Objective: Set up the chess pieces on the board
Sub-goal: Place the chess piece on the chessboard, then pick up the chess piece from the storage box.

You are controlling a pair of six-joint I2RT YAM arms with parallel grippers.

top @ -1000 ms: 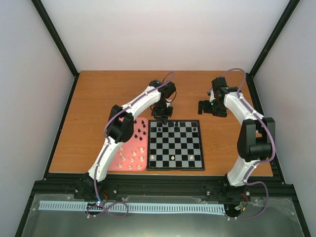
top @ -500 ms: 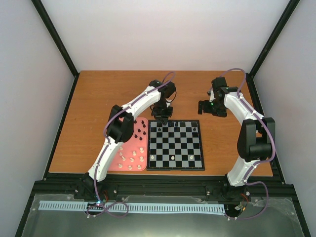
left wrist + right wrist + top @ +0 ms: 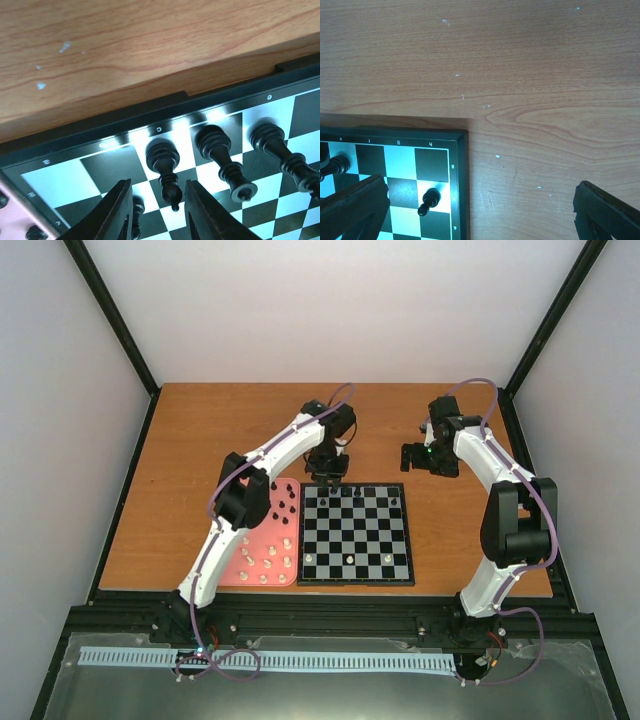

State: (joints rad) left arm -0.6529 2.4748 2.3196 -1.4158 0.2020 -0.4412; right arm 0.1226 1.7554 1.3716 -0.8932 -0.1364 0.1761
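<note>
Overhead, the left arm (image 3: pixel 280 450) reaches forward with a bent elbow. The left gripper (image 3: pixel 328 478) points down at the eleven o'clock corner of the board (image 3: pixel 370 530). Its fingers (image 3: pixel 117 210) stand slightly parted around an upright back-row black piece (image 3: pixel 162 155), not pinching it. The right gripper (image 3: pixel 415 457) hangs wide open and empty beyond the board's one o'clock corner. Neighbouring black pieces (image 3: pixel 295 167) are cut off at the wrist view's edge.

Bright even overhead light; soft shadows; white glare on board (image 3: pixel 55 181) far edge; wrist views slightly blurred.
</note>
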